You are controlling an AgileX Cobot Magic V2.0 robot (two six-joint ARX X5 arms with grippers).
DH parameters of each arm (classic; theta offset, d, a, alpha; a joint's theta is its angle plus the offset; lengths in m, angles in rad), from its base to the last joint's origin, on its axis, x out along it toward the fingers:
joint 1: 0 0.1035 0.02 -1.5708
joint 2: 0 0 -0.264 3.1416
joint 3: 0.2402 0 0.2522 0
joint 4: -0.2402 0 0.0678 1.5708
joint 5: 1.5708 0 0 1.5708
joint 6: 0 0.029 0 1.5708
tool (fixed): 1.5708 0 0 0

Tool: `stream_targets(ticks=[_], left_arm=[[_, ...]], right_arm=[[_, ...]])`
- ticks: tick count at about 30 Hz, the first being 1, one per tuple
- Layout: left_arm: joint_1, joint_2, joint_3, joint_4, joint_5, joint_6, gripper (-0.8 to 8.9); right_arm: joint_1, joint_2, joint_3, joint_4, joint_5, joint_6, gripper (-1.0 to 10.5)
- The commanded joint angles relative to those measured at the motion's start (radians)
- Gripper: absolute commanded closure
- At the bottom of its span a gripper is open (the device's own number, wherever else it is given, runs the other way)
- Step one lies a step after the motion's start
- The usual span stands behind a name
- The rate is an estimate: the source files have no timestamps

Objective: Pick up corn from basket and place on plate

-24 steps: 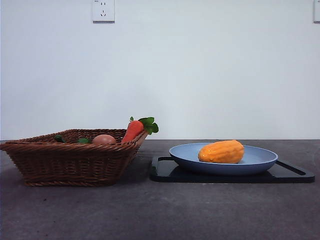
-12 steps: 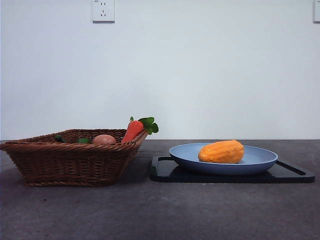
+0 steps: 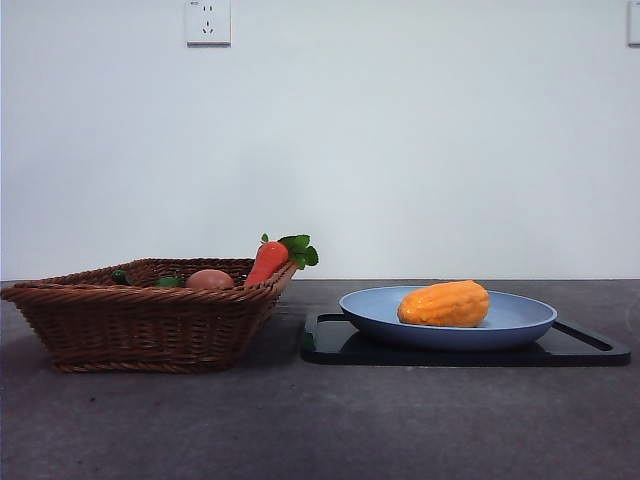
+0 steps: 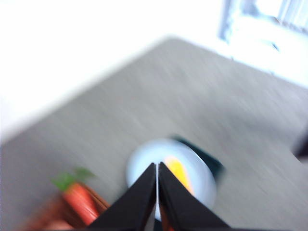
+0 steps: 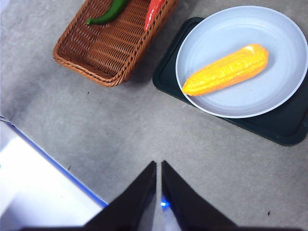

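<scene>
Nothing has shifted since before: the corn (image 3: 443,304) lies lengthwise on the plate (image 5: 284,101), well apart from both clenched, empty pincers, left pincer (image 4: 157,166) and right pincer (image 5: 159,165).

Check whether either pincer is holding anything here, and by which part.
Nothing is held. Both pincers are shut and empty, up off the table; the corn lies free on the plate.

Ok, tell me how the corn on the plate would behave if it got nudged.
The corn is a rounded oblong lying on its side, so it would probably roll across its length rather than tip. The plate has a raised rim that would likely stop it. Its ribbed surface should limit sliding.
</scene>
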Motion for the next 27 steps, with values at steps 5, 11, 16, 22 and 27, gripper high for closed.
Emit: stream_targets(ticks=[5,11,16,22,27], left_arm=[[0.199,-0.157,-0.153,0.253,-0.001,0.045,8.06],[0.389,-0.384,-0.500,0.505,-0.002,0.032,8.06],[0.493,-0.581,-0.821,0.690,-0.003,0.032,8.06],[0.551,-0.785,-1.143,0.802,-0.069,0.005,8.06],[0.571,-0.923,-1.344,0.801,-0.077,-0.022,8.06]], right_arm=[[0.003,0.008,0.018,0.005,0.000,-0.014,9.4],[0.003,0.008,0.018,0.005,0.000,-0.014,9.4],[0.003,0.008,0.018,0.005,0.000,-0.014,9.4],[0.003,0.008,0.018,0.005,0.000,-0.014,9.4],[0.003,0.008,0.018,0.006,0.000,-0.014,9.4]])
